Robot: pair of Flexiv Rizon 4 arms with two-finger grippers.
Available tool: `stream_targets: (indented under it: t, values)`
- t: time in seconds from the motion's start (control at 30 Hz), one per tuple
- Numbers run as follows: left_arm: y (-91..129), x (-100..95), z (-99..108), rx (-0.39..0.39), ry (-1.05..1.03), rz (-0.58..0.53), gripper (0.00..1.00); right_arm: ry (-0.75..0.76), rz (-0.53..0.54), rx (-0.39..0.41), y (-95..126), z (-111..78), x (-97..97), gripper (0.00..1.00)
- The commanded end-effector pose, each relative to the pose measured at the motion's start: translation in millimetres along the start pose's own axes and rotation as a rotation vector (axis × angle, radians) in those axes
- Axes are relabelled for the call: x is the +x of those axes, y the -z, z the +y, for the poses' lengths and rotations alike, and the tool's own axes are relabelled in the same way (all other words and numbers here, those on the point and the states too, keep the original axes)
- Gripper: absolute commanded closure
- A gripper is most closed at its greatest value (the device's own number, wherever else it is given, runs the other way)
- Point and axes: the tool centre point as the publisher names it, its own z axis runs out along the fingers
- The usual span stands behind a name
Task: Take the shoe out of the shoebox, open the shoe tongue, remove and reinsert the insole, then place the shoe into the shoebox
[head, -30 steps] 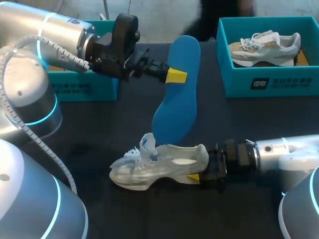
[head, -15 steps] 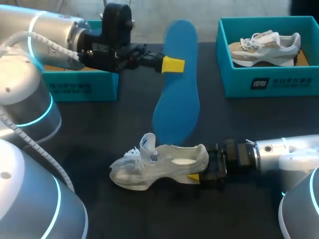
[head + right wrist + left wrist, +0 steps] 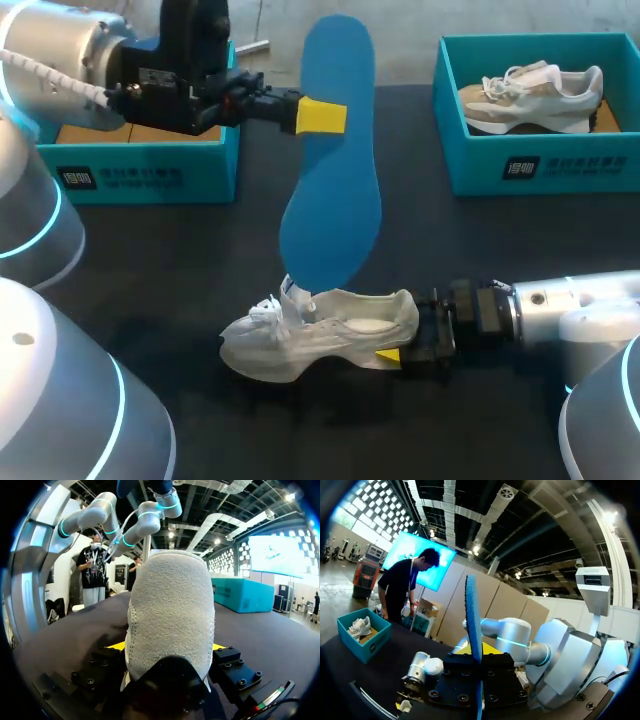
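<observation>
Head: I see the left gripper clamping the blue insole, which stands upright with its lower end by the white shoe's tongue. The shoe stands mid-table, and the right gripper pinches its heel. Left box and right box are teal with white print on the fronts; a second shoe is in the right box.
Left wrist: insole is edge-on between the fingers.
Right wrist: the shoe's pale suede heel is gripped from both sides.
</observation>
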Motion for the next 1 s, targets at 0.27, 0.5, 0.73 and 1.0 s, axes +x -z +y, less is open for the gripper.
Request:
stream_targets:
  t: [0.27,0.5,0.73,1.0]
  values:
    - [16.6,27.4,-0.1,0.013,0.016,-0.048,1.0,0.0,-0.001,0.005,-2.1,0.3,0.9,1.0]
    - [20.8,33.8,-2.4,0.018,0.018,-0.043,1.0,0.0,-0.001,0.005,-2.1,0.3,0.9,1.0]
    - [23.0,36.2,-4.1,0.018,0.019,-0.049,1.0,0.0,-0.001,0.005,-2.1,0.3,0.9,1.0]
    - [23.0,36.2,-4.1,0.018,0.019,-0.049,1.0,0.0,-0.001,0.005,-2.1,0.3,0.9,1.0]
